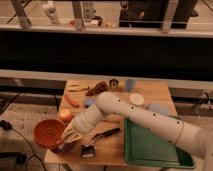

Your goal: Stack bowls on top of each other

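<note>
The gripper [70,135] is clamped on the rim of the round orange-red plastic bowl [48,133], which sits tilted at its left. The round purple plastic bowl [64,148] shows just beneath.

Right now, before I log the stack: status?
End effector gripping orange bowl at rim. Bowl over purple bowl, not clearly seated. Black-handled tool lies alongside.

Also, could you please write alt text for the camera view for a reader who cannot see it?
The gripper holds the orange-red bowl by its rim, partly over the purple bowl, at the near-left corner of the wooden table. A green tray lies to the right.
</note>
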